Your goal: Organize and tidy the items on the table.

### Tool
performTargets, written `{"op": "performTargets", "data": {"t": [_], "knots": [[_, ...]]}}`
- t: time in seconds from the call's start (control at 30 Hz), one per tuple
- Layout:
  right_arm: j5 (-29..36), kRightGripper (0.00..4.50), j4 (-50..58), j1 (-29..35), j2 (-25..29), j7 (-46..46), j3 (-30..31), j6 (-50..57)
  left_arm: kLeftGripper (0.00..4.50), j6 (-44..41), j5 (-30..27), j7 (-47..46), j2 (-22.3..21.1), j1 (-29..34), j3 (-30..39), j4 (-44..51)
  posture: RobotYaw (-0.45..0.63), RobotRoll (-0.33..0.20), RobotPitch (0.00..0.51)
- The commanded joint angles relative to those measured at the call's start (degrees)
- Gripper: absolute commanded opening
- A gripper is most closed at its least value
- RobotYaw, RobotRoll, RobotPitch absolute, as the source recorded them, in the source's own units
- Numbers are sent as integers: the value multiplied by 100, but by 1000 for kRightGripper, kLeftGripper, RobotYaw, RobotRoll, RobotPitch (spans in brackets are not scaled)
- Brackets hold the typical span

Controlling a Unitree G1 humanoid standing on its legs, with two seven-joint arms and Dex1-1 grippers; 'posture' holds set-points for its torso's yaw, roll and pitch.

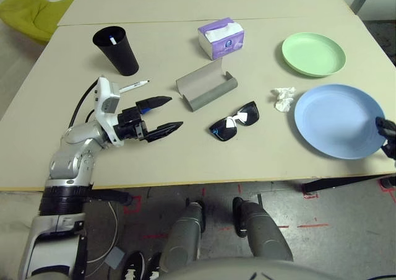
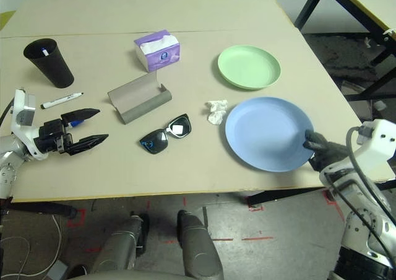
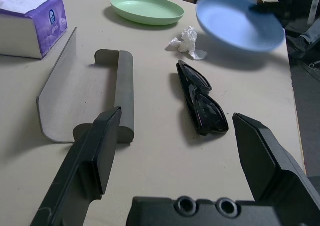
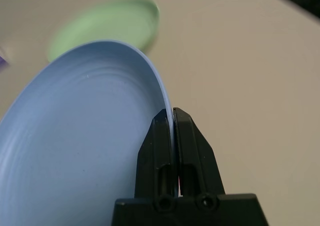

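A large pale beige tabletop (image 1: 185, 162) with a light wood edge stretches out over a grey floor (image 1: 204, 236), and a yellow-green chair (image 1: 34, 17) stands beyond its far left corner. Over the left part of the tabletop, the robot's left gripper (image 1: 177, 111) hangs open and empty, its fingers spread toward the sunglasses and glasses case. The right gripper (image 4: 170, 111) is closed on the rim of the blue plate (image 2: 269, 134), the biggest of the dishes. I can see that plate tilted and raised off the tabletop, its shadow beneath it. The smaller green plate (image 2: 249, 67) lies flat beyond it. Near the middle, the grey glasses case (image 1: 207, 88) lies open, and the purple tissue box (image 1: 221, 38) sits just behind it. The black cup (image 1: 117, 51) stands at the far left, with a pale marker (image 1: 112, 39) poking up inside. The black sunglasses (image 1: 235, 121) rest between the case and the near edge. A crumpled white tissue (image 1: 284, 98) lies just beside the blue plate. A white marker with a black cap (image 2: 62, 100) lies near the cup. Something small and blue (image 2: 75, 123) peeks out by the left gripper, too covered for me to name.
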State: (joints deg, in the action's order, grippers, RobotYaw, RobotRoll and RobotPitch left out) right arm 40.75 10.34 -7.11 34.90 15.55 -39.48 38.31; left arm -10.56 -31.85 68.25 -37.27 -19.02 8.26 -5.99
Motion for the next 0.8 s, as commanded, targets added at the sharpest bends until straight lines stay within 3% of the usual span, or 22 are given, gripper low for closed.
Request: {"op": "performTargets", "data": {"t": [0.03,0.23,0.53,0.8], "knots": [[336,13,70,-403,177,-53,-82,253,4500,2,48,6,16,-10,-7,-24,-223,0,227],[421,13,-474,-1404,142,-295,102,294,4500,-17,46,-116,-7,19,87,3,-212,0,224],[-997,13,-2800,-3297,-38,-546,1184,-973,4500,-154,-4,-895,84,22,359,212,-174,0,221],[-1411,13,-3101,-3573,-160,-600,1457,-1191,4500,-334,-153,-1229,117,369,533,741,-142,0,215]]}}
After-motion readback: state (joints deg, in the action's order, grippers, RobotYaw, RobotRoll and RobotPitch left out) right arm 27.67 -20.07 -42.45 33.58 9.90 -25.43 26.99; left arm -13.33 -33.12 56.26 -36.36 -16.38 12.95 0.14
